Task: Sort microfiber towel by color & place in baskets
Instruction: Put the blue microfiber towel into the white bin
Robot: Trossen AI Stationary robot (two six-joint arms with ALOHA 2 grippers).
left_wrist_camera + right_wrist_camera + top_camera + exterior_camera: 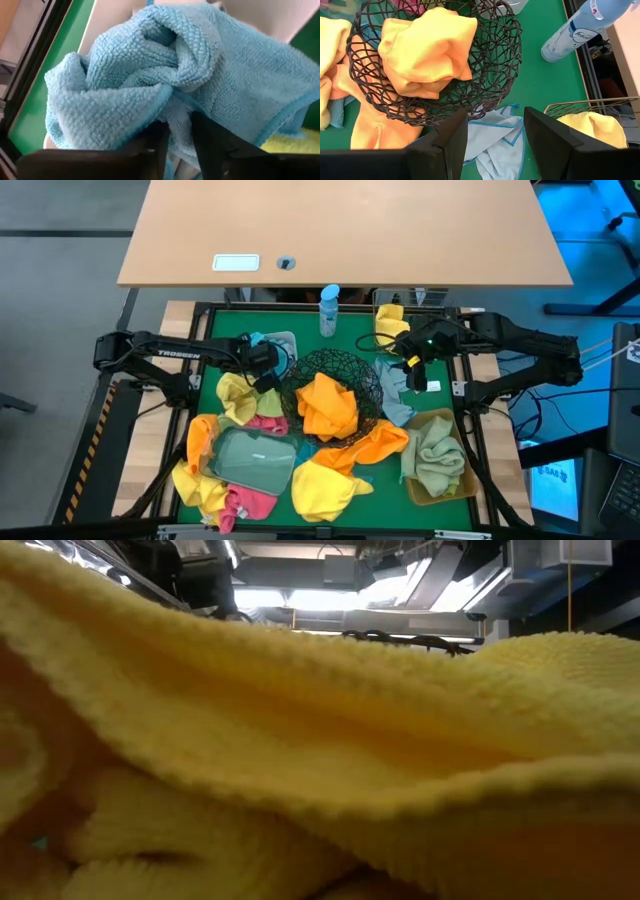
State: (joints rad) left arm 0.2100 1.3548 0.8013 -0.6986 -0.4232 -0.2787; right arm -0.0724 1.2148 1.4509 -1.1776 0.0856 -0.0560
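Left wrist view shows the left gripper (177, 137) with its fingers (212, 145) slightly parted around a fold of a blue towel (165, 75), which bunches over the white tub (285, 340) at the table's 11 o'clock. Right gripper (495, 135) hangs empty, fingers (555, 142) spread, above a pale blue cloth (495, 137) just at 3 o'clock of the black mesh bowl (365, 375) holding an orange towel (325, 405). At 1 o'clock, the wire basket (585, 106) holds a yellow towel (595, 125).

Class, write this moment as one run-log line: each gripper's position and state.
left gripper: at crumpled blue microfiber towel, grip unclear | right gripper: open above pale blue cloth beside round black wire-mesh bowl
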